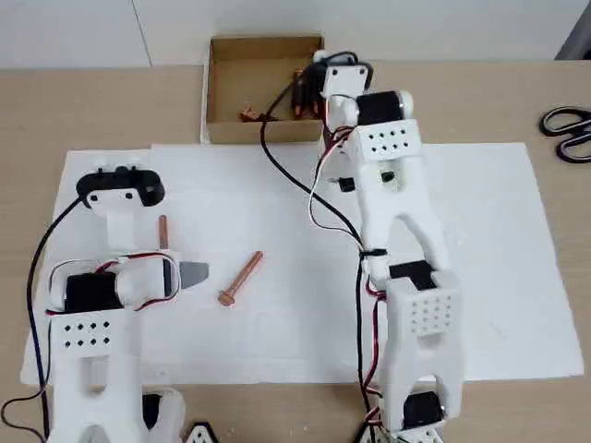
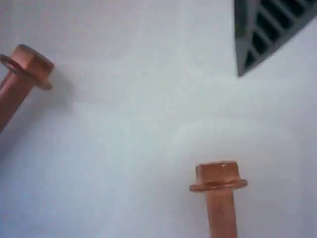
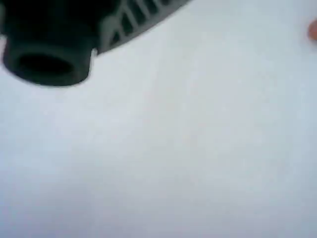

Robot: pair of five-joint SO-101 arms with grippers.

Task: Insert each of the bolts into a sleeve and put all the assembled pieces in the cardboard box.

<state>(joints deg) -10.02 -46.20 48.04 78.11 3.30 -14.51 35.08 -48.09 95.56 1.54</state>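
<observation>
L arm is sitting at the near left of the table [image 1: 92, 101], w/ the left gripper [image 1: 189, 273] hanging low over the white sheet [image 1: 277, 341]. Can't tell if its pincer is spread or pressed together. Two copper bolts are lying bare on the sheet. The diagonal bolt [image 1: 242, 277] is lying just right of that gripper, head toward the near left. The straight bolt [image 1: 162, 231] is lying just beyond the gripper, running far to near, its near end hidden under the arm. Both flanged heads are showing in the left wrist view.

R arm is stretching from the near edge to the far side. The right gripper [image 1: 312, 92] is hanging over the white sheet, to the near right of the cardboard box [image 1: 263, 41], which is sitting on the table just past the sheet's far edge. Copper-coloured pieces [image 1: 249, 115] are lying inside the box by its near wall. In the right wrist view a black sleeve [image 3: 47, 64] is showing just beside the gripper over a white surface. Can't tell if this pincer is pinching it, spread or pressed together.

Scissors [image 1: 565, 129] are lying at the far right, well apart.
</observation>
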